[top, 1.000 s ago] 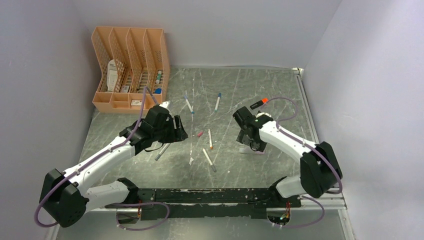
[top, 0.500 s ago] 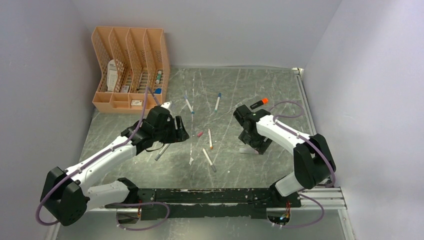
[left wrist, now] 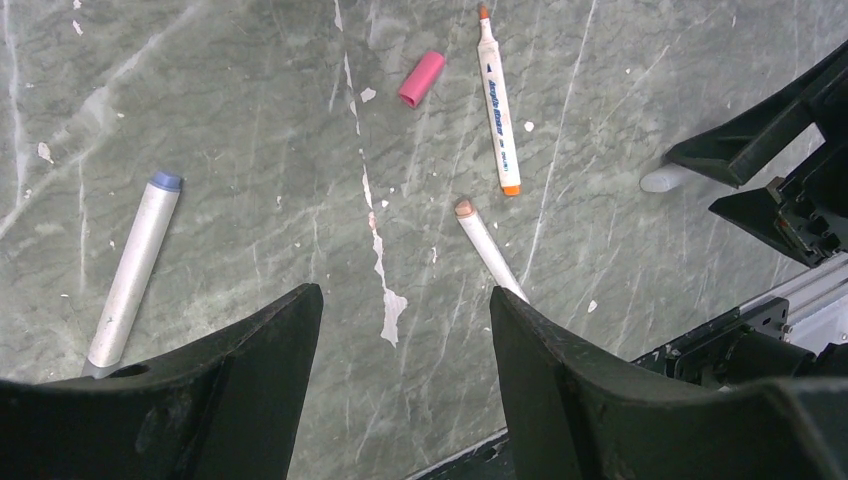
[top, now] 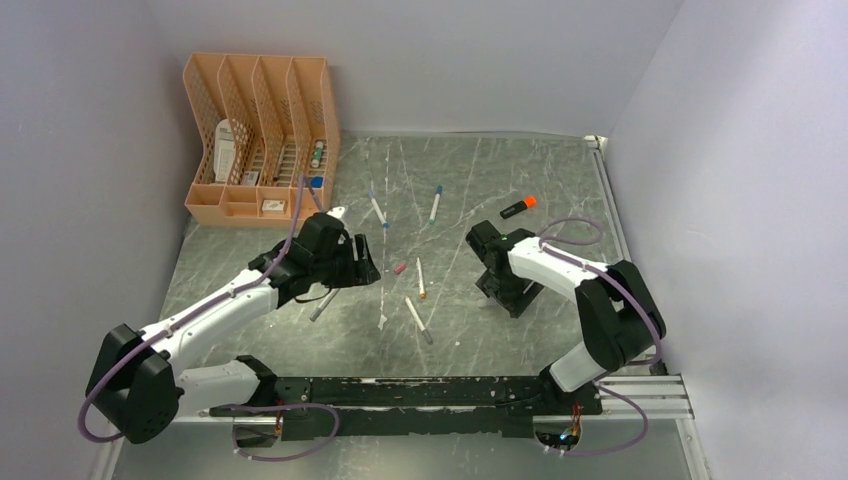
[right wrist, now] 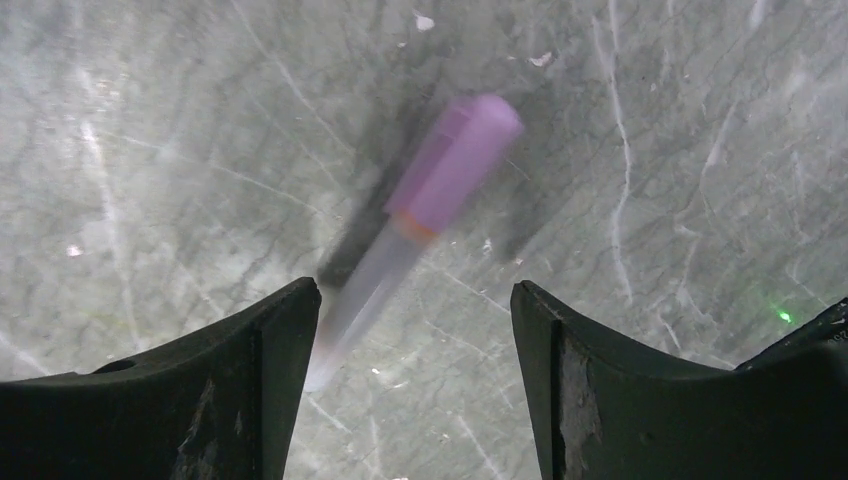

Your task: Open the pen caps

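My left gripper (left wrist: 405, 300) is open above bare table, nothing between its fingers. Ahead of it lie a loose pink cap (left wrist: 422, 79), an uncapped orange-tipped pen (left wrist: 497, 100), a white pen (left wrist: 487, 245) with a pinkish tip, and a white pen (left wrist: 128, 285) with a blue end and a grey cap. My right gripper (right wrist: 415, 295) is open too. Below it a blurred white pen (right wrist: 365, 290) with a purple cap (right wrist: 455, 165) lies slanted, its barrel beside the left finger. In the top view the left gripper (top: 350, 265) and right gripper (top: 508, 292) flank the pink cap (top: 399, 268).
An orange file organiser (top: 262, 140) stands at the back left. Two blue-capped pens (top: 377, 208) (top: 436, 203) and a black marker with an orange end (top: 518, 207) lie farther back. Another white pen (top: 419, 320) lies near the front rail (top: 420, 392). Grey walls close both sides.
The right arm's elbow has swung in and its gripper slid slightly nearer. The purple-capped pen now looks blurred under its open jaws. The left gripper edged a little right.
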Robot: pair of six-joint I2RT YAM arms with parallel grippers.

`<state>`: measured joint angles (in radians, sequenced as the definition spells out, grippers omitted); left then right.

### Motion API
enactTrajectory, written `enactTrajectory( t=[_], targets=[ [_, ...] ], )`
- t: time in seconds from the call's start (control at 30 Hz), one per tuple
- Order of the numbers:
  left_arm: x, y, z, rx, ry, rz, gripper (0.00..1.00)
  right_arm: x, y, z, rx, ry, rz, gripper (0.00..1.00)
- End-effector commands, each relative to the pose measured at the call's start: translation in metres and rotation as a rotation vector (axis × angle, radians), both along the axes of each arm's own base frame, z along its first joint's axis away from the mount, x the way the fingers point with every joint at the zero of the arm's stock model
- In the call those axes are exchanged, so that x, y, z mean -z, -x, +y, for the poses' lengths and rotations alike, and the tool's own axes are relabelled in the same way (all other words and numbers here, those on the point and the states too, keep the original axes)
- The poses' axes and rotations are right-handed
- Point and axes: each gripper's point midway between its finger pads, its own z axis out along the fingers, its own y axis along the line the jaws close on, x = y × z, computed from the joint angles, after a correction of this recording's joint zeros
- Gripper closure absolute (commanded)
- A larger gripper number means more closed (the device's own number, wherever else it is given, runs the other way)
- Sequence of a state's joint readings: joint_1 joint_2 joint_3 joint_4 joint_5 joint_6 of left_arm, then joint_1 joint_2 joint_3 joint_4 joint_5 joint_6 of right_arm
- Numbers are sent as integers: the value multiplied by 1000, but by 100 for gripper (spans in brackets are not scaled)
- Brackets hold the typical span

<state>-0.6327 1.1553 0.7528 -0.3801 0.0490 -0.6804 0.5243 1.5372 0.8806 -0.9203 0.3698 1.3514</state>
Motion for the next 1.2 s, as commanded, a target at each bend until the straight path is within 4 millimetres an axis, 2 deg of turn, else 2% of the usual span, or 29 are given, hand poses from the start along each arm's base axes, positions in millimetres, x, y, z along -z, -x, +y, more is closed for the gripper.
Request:
enactTrajectory(
  t=[0.0, 0.2, 0.37, 0.47, 0.6, 0.73, 0.87, 1.0, 1.17],
  targets=[
    [-7, -3, -9, 36, 23, -30, 27, 16, 5, -5, 35, 15, 18, 31],
    [-3, -2, -10, 37, 25, -18, 27, 28, 7, -5, -6, 14, 37, 41],
    [-2, -2, -11, 39, 27, -14, 27, 37, 7, -4, -74, 12, 46, 74],
    [-4, -3, -14, 49, 33, -14, 27, 40, 4, 4, -164, -25, 35, 92],
    [-8, -2, -20, 74, 62, -16, 27, 33, -7, 33, -350, -138, -76, 97],
    [-17, 1, -32, 110, 137, -25, 27, 6, -15, 65, -566, -268, -237, 99],
    [-33, 7, -49, 160, 273, -45, 23, -32, -17, 96, -772, -395, -387, 100],
    [-53, 11, -71, 203, 450, -63, 21, -64, -2, 137, -977, -601, -513, 100],
    [-60, 17, -85, 240, 582, -34, 20, -104, 21, 171, -1128, -841, -682, 100]
  ],
)
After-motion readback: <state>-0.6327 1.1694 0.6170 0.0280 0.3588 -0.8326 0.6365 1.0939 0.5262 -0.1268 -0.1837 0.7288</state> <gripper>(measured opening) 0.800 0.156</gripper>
